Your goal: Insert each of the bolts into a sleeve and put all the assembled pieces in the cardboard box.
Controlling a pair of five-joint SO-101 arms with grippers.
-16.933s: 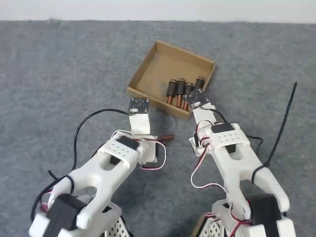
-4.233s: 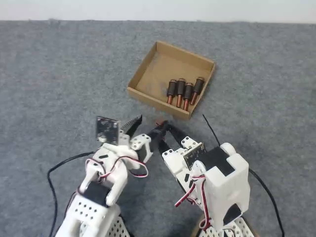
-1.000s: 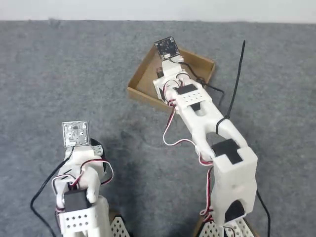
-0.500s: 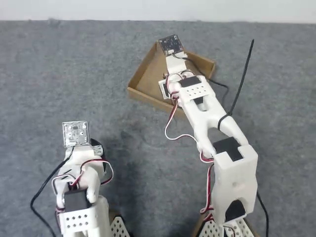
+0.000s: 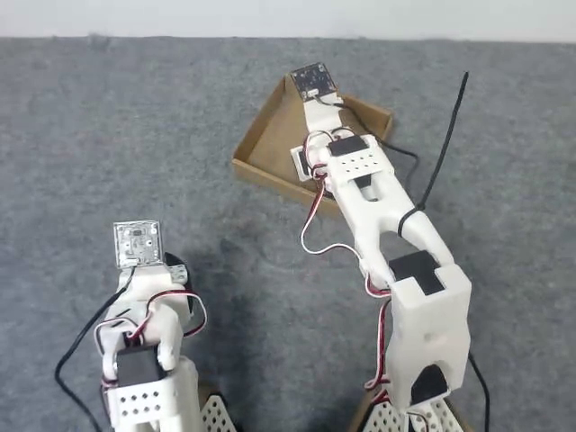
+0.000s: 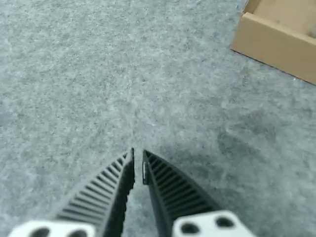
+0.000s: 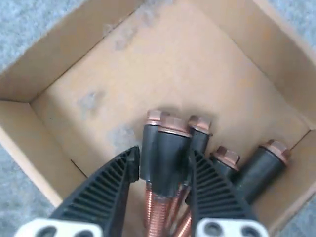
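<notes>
My right gripper [image 7: 164, 150] hangs inside the cardboard box [image 7: 64, 44], opening around an assembled piece [image 7: 173, 148], a black sleeve with a copper bolt through it. Several more assembled pieces [image 7: 261, 165] lie side by side on the box floor just under and beside it. In the high view the right arm [image 5: 351, 166] stretches out over the box [image 5: 261, 135] and hides what is in it. My left gripper [image 6: 138, 154] is shut on nothing, low over bare carpet, with a corner of the box [image 6: 276, 42] farther off. The left arm [image 5: 144, 306] is folded back near its base.
Grey carpet [image 5: 135, 135] covers the whole table. A black cable [image 5: 445, 135] rises from the right arm, right of the box. A white wall edge [image 5: 288, 18] runs along the far side.
The right arm has shifted slightly to the right over the box in the last second. The left arm has kept still.
</notes>
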